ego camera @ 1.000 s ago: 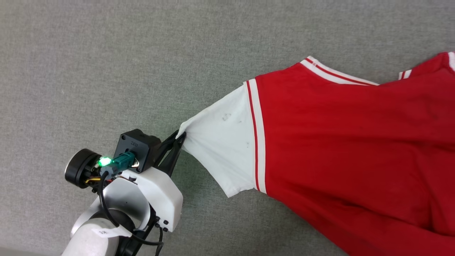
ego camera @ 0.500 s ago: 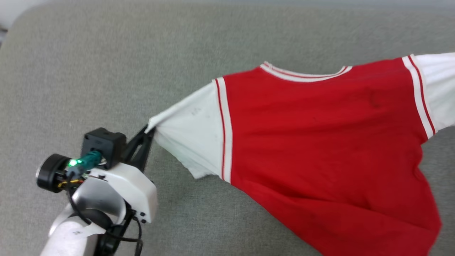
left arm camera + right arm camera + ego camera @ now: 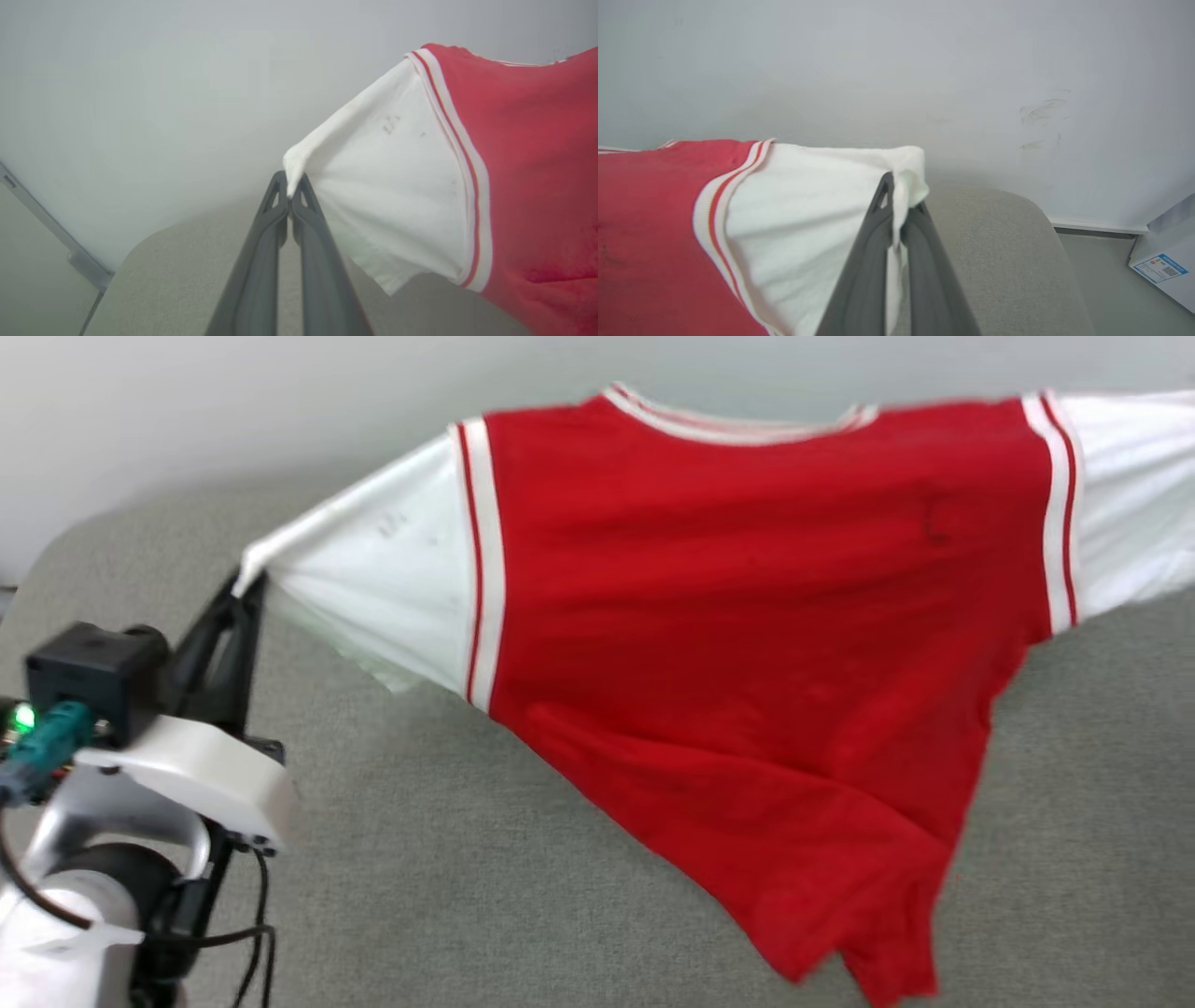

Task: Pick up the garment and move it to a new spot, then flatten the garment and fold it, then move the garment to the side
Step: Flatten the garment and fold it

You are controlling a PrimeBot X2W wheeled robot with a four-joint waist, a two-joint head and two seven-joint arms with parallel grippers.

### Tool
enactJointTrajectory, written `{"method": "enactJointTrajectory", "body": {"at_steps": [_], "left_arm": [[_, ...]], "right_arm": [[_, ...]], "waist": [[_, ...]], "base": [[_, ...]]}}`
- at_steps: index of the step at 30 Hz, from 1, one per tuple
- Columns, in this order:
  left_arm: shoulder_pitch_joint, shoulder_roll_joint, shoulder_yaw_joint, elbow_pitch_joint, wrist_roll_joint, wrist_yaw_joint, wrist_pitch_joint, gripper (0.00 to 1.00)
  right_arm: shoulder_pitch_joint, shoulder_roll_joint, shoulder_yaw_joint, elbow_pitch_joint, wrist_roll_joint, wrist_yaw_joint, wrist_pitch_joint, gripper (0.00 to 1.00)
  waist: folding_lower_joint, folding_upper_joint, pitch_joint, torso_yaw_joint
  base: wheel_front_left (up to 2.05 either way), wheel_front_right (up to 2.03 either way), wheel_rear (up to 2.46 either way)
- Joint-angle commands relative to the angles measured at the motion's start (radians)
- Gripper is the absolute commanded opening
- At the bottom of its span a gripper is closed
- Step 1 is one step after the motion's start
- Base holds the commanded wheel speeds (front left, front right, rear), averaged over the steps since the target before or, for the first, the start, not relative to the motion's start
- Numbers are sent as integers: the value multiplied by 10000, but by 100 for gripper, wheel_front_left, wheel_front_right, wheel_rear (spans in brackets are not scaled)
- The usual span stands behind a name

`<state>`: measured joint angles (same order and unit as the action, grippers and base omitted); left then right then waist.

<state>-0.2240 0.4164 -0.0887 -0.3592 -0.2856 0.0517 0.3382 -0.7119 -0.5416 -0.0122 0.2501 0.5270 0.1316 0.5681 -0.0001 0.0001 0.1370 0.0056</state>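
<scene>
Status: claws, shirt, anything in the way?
Left claw shut on garment, sleeve tip. Right claw same, other sleeve. Garment held up, spread above grey surface. No obstruction seen.

White arm (image 3: 187, 770) (green light (image 3: 21, 717)) bears dark-fingered left hand (image 3: 290, 186).

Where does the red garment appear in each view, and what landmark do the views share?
Head view: garment centre and right, stretched.
Left wrist view: garment at right, sleeve in left gripper.
Right wrist view: garment lower left, sleeve in right gripper.
Shared landmark: grey surface.
</scene>
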Motion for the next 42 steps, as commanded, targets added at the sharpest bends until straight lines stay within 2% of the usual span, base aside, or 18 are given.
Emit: {"method": "enactJointTrajectory", "body": {"at_steps": [1, 12, 18, 19, 27, 34, 42], "left_arm": [[-168, 194, 290, -133, 45, 98, -161, 0], [-842, 947, 1206, -392, 6, 29, -497, 0], [-1462, 1387, 1431, -458, -44, -148, -377, 0], [-1824, 1659, 1493, -488, -59, -293, -267, 0], [-3453, 2388, 1509, 124, -421, -889, 0, 0], [-6066, 2882, 907, 1410, -460, -1435, -285, 0], [-9817, 2821, -279, 4061, -15, -1705, -1498, 0]], "right_arm": [[-41, -66, 86, -102, 161, -18, -270, 0], [-309, 56, -201, -679, 609, -18, -1060, 0], [-617, 298, -338, -883, 531, -18, -1102, 0], [-838, 353, -375, -952, 367, -18, -1128, 0], [-2026, 494, -615, -860, -43, -19, -1181, 0], [-3973, 580, -669, -171, -786, -19, -1471, 0], [-6756, 1030, -811, 1539, -1898, -19, -2642, 0]], "waist": [[1, -1, -363, -253], [1, -1, -924, -507], [1, -1, -1005, -621], [1, -1, -805, -659], [1, -1, 728, -570], [1, -1, 2523, -347], [1, -1, 4224, -102]], "base": [[0, 0, 0], [0, 0, 0], [0, 0, 0], [0, 0, 0], [0, 0, 0], [0, 0, 0], [0, 0, 0]]}}
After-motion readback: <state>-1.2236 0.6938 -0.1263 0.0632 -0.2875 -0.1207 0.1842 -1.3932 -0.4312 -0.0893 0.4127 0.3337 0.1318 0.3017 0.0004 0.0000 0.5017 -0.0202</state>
